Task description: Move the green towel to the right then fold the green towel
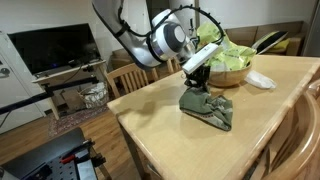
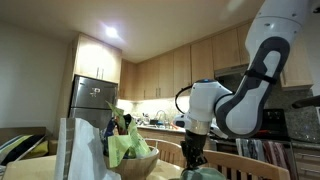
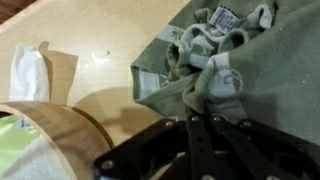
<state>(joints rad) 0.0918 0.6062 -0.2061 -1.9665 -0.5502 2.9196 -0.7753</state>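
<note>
While the gripper (image 1: 197,86) clenches a bunched fold of the green towel (image 1: 212,112) on the table (image 1: 150,122), the moving step seems underway, next needing a rightward drag.

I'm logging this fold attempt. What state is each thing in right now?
green towel: bunched up on the table, not folded.
gripper: shut, pinching the green towel.
wooden bowl: upright, filled.
white tissue: crumpled, lying on the table.
TV: screen dark.
fridge: doors shut.
</note>
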